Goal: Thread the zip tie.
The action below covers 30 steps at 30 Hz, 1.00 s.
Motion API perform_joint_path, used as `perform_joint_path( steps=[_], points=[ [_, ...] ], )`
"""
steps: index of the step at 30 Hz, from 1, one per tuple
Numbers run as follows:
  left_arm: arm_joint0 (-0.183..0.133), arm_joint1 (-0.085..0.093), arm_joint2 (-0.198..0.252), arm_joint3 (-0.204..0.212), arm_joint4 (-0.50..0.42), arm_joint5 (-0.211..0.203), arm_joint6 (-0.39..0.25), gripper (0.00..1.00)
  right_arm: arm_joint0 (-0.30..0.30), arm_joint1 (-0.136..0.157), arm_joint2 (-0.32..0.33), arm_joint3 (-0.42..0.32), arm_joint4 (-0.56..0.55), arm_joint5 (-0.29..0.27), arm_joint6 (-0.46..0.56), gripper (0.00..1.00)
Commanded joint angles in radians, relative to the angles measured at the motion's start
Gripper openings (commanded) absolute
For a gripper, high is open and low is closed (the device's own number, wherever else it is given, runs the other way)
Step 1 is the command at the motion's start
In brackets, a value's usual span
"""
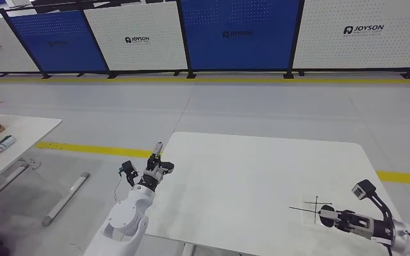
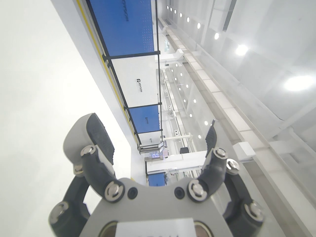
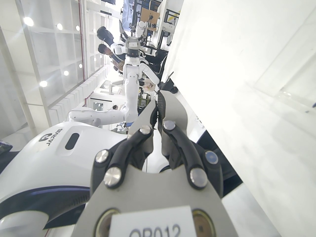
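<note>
Clenched, its grey, black-padded fingers pressed together, the right end effector (image 3: 157, 98) hangs at the near right edge of the white rectangular desk (image 1: 256, 179). Thin black plastic zip ties (image 1: 304, 208) are held crossed in its tip above the desk. Well apart, at the desk's left edge, the left end effector (image 2: 154, 124) is released, fingers spread wide, pointing toward the blue and white perforated wall panels (image 1: 237, 32).

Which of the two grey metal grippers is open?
The left grey gripper: its black-padded fingers stand apart, while the right gripper has its own pressed together.
</note>
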Motion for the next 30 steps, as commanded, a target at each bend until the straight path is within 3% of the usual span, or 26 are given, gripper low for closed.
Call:
perform_joint_path(
  steps=[1, 4, 6, 9, 11, 12, 19, 22, 26, 30],
  points=[
    [0.006, -0.001, 0.019, -0.047, 0.017, 0.007, -0.021, 1.00, 0.000, 0.000, 0.000, 0.000, 0.000, 0.000, 0.000, 0.00],
    [0.012, -0.003, 0.068, -0.106, 0.073, 0.010, -0.037, 1.00, 0.000, 0.000, 0.000, 0.000, 0.000, 0.000, 0.000, 0.00],
    [0.007, -0.005, 0.108, -0.123, 0.109, 0.030, -0.049, 1.00, 0.000, 0.000, 0.000, 0.000, 0.000, 0.000, 0.000, 0.00],
    [-0.028, -0.010, 0.183, -0.114, 0.155, 0.070, -0.060, 1.00, 0.000, 0.000, 0.000, 0.000, 0.000, 0.000, 0.000, 0.00],
    [-0.065, -0.014, 0.220, -0.088, 0.148, 0.124, -0.068, 1.00, 0.000, 0.000, 0.000, 0.000, 0.000, 0.000, 0.000, 0.00],
    [-0.077, -0.016, 0.225, -0.083, 0.147, 0.125, -0.055, 1.00, 0.000, 0.000, 0.000, 0.000, 0.000, 0.000, 0.000, 0.00],
    [-0.077, -0.016, 0.225, -0.083, 0.147, 0.125, -0.055, 1.00, 0.000, 0.000, 0.000, 0.000, 0.000, 0.000, 0.000, 0.00],
    [-0.081, -0.014, 0.222, -0.071, 0.181, 0.113, -0.062, 1.00, -0.004, -0.006, -0.012, -0.026, 0.055, -0.039, 0.002, 0.00],
    [-0.077, -0.003, 0.225, -0.039, 0.294, 0.101, -0.162, 1.00, 0.008, -0.019, -0.058, -0.070, 0.078, -0.065, -0.035, 0.00],
    [-0.080, 0.006, 0.246, -0.009, 0.399, 0.103, -0.266, 1.00, 0.048, -0.038, -0.144, -0.094, 0.047, -0.064, -0.115, 0.00]
  ],
)
